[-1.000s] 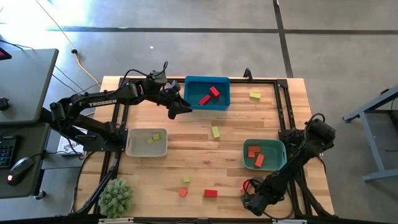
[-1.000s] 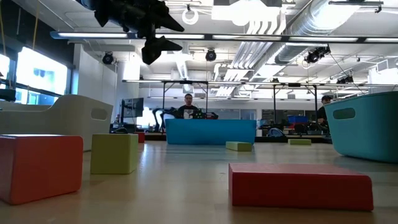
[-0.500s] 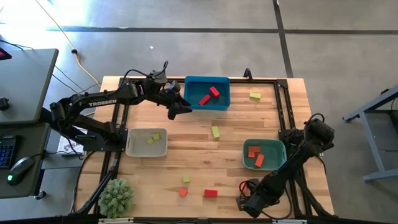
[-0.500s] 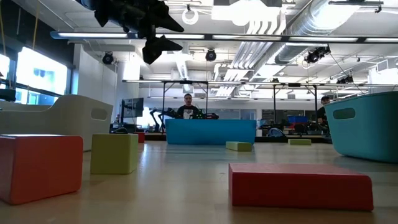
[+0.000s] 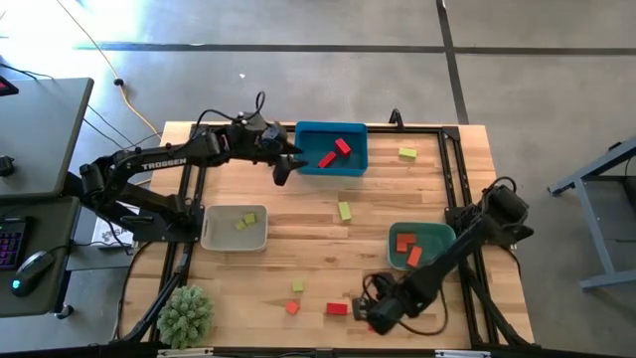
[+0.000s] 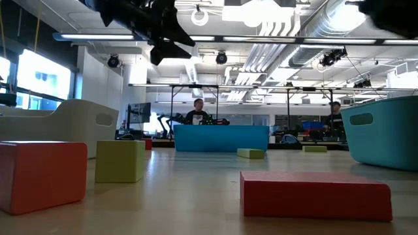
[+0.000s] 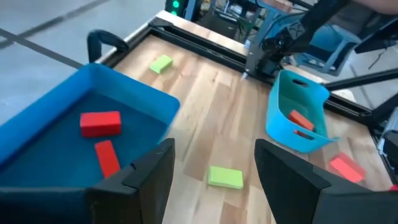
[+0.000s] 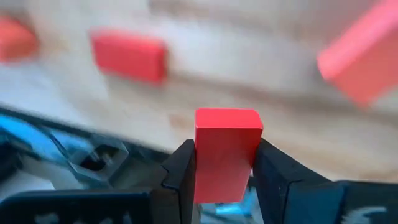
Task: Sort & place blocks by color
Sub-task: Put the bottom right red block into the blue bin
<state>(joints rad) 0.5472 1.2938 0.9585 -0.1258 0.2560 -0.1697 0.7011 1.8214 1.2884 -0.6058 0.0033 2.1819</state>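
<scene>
Right pincer (image 8: 224, 168) clamps a red block (image 8: 226, 155) low over the table's near edge; the blue tray (image 5: 308, 164) with reds lies far across, beside the open, empty left pincer (image 5: 282, 167).

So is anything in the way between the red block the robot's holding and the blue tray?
Nothing solid. The right gripper holds the red block at the near edge; a few loose blocks lie on the table below the way to the blue tray.

A red block (image 6: 316, 193) lies nearest on the counter (image 6: 196, 196), an orange-red block (image 6: 40, 175) and a yellow-green block (image 6: 120, 160) stand beside it, a blue tray (image 6: 221, 138) behind.
</scene>
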